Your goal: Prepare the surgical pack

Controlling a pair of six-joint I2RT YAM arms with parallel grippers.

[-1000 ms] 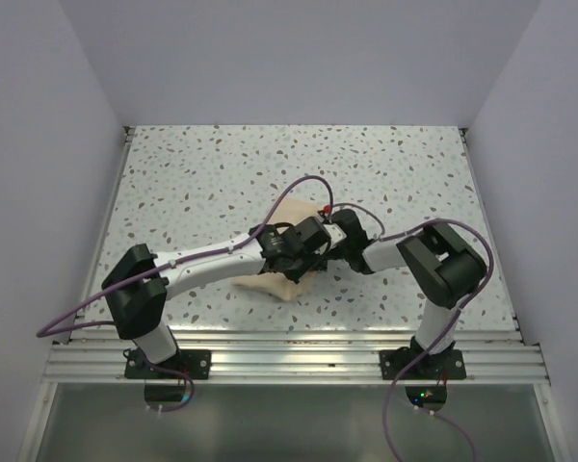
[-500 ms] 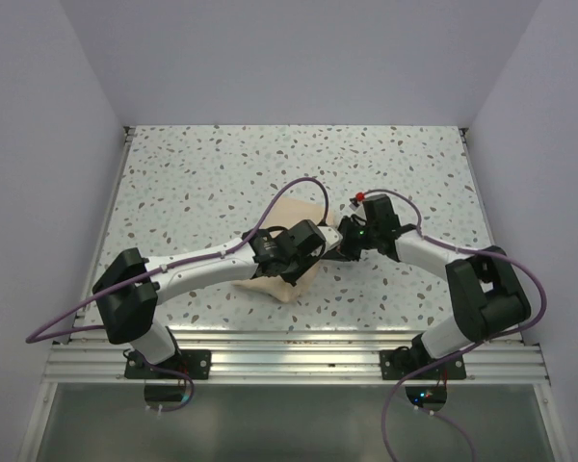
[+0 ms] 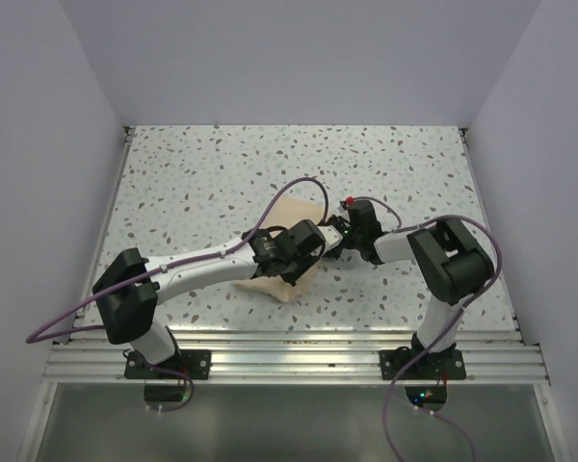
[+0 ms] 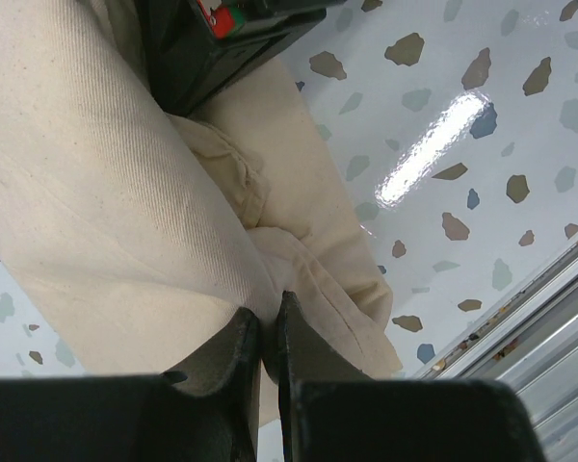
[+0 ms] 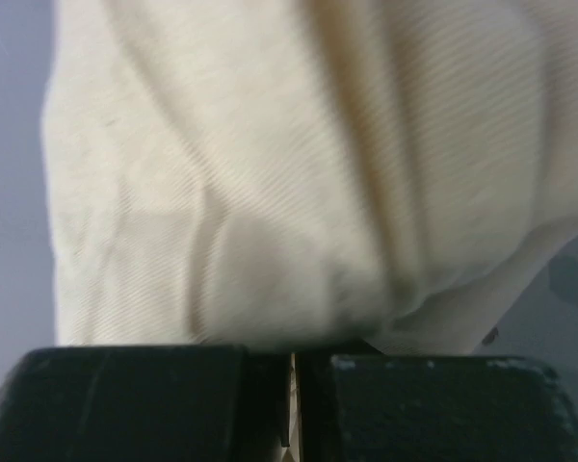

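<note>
The surgical pack [image 3: 291, 211] is a loaf-sized beige cloth bundle lying mid-table, mostly covered by both arms. My left gripper [image 3: 318, 252] comes in from the left. In the left wrist view it [image 4: 268, 332] is shut on a fold of the pack [image 4: 125, 192], with cloth bunched between the two dark fingers. My right gripper [image 3: 335, 241] meets the bundle from the right. In the right wrist view its jaws [image 5: 292, 371] are shut with a thin pale sliver of cloth in the slit, and the pack [image 5: 270, 173] fills the frame. The left arm's black housing [image 4: 197, 58] is over the pack.
The speckled table [image 3: 222, 164] is walled at the back and on both sides. An aluminium rail [image 3: 289, 351] runs along the near edge, close to the pack's near corner [image 4: 376, 337]. Purple cables [image 3: 303, 183] loop over the arms.
The right arm swung its elbow out to the right and drew its gripper a little off the bundle, then folded back against it. The left arm has barely shifted.
</note>
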